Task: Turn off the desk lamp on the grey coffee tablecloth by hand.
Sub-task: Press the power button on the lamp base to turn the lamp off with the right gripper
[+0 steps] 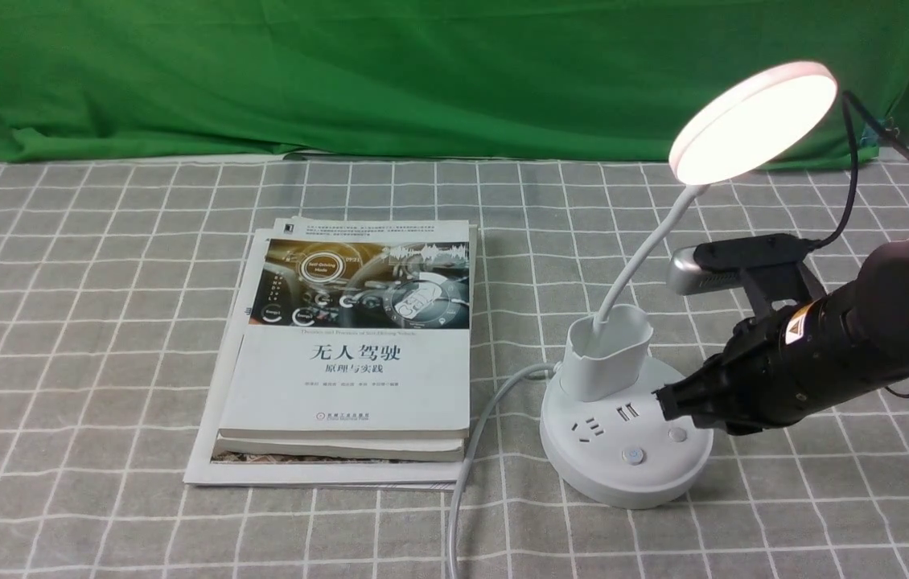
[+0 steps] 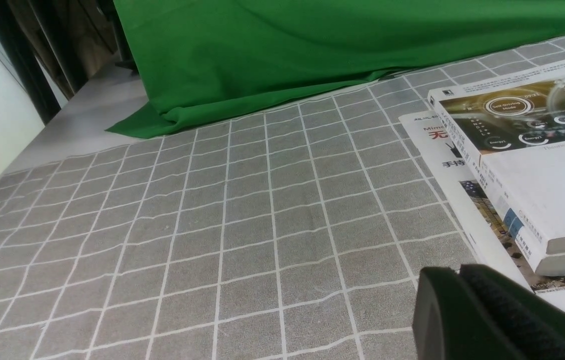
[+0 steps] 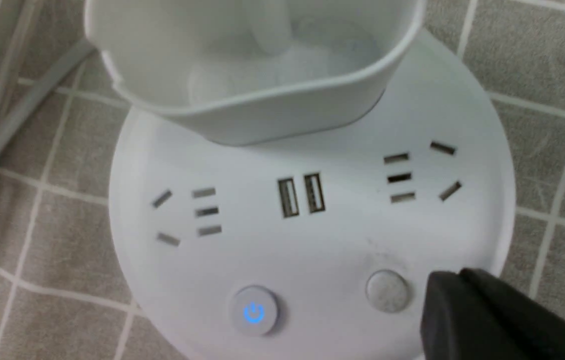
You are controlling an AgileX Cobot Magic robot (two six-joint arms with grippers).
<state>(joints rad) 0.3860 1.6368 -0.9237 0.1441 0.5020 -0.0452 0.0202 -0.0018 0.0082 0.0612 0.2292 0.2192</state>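
**Lamp lit, right claw at the base, press not yet made**

Closest to me, the left claw (image 2: pixel 459 280) sits well above the checked tablecloth (image 1: pixel 100 322), well away from the job. Its dark tips are pressed together with only a seam between them, and it holds nothing.

A little further out, the lamp (image 1: pixel 611 362) stands on the right part of the cloth. Its white cord (image 1: pixel 475 450) runs back towards me past the stack of books (image 1: pixel 358 378) on its left.

On the near edge of the round base (image 1: pixel 607 474) I see two buttons: a power button (image 3: pixel 255 312) with a blue glow, and a plain grey button (image 3: pixel 387 291) to its right.

The right claw (image 1: pixel 668 402) comes in from the right, tips pressed together and gripping nothing. In the wrist view it (image 3: pixel 455 285) hovers over the rim just beside the grey button. I cannot tell whether it touches the base.

Further back rise the cup holder, the thin neck and the disc head (image 1: pixel 754 121), which shines brightly before the green backdrop (image 1: pixel 422 72).

By my reckoning the approach is nearly complete, but the task itself is undone, since the light is on. What remains is to bring the tip onto a button and push. I judge the grey one the nearer candidate, though I cannot confirm from here which button governs the light.
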